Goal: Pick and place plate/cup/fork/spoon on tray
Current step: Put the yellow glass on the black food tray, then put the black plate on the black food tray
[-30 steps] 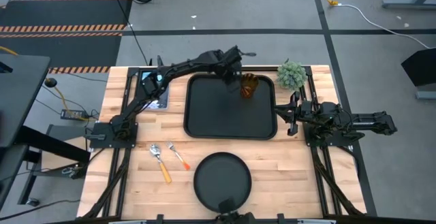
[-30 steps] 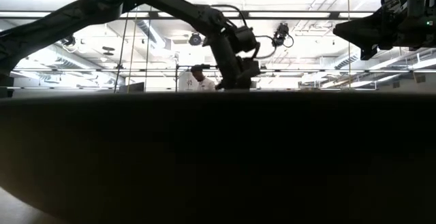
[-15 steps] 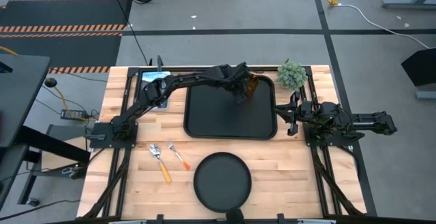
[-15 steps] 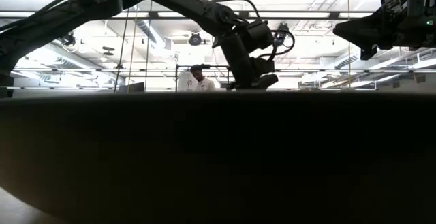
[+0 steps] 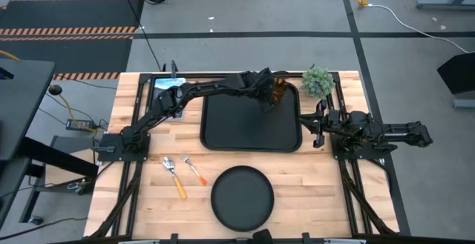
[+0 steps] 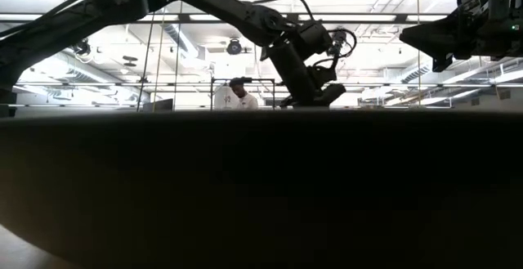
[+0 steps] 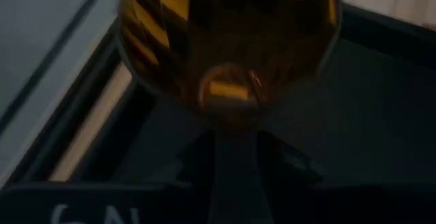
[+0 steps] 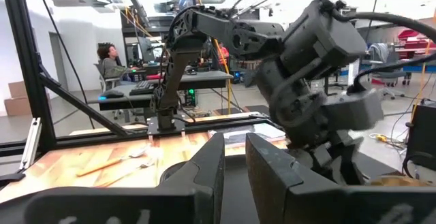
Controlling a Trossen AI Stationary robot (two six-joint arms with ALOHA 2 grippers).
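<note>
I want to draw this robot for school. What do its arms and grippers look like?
Both are dark, nearly black, jointed arms made of chunky blocks and tubes. The left arm is long and slim, with thin black cables looping near its wrist. The right arm looks boxier. The right gripper has two flat, dark, blade-like fingers. The left gripper is dark too.
</note>
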